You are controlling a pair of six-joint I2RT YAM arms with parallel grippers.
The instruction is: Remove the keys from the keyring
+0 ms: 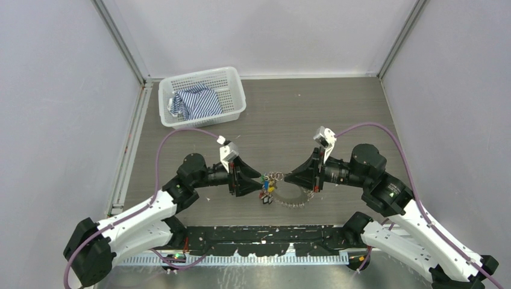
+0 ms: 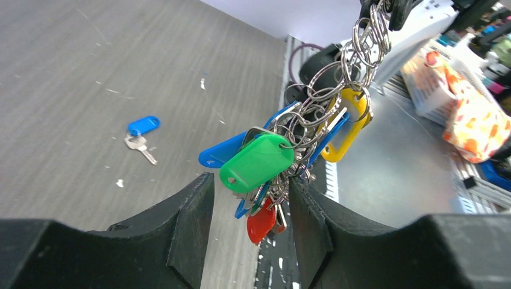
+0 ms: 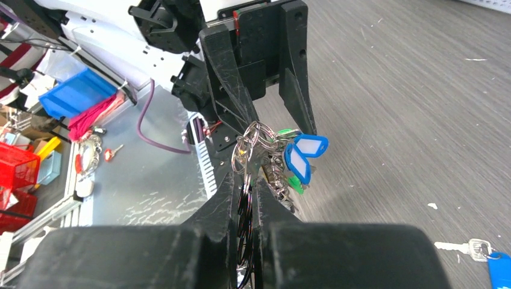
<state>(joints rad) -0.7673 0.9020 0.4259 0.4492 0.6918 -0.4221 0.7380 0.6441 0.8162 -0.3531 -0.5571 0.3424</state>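
Grey wood-grain table (image 1: 337, 120). On it, upper left of my top view: white mesh basket (image 1: 236, 96). One loose blue-tagged key (image 2: 140, 135) lies flat, left of my left-wrist frame.

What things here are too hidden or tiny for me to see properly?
Top view: the keys are too small to count.
Left wrist view: the red tag is half hidden behind other keys; the right end effector is cut off by the top edge.
Right wrist view: the blue tag of the loose key is cut off by the corner.
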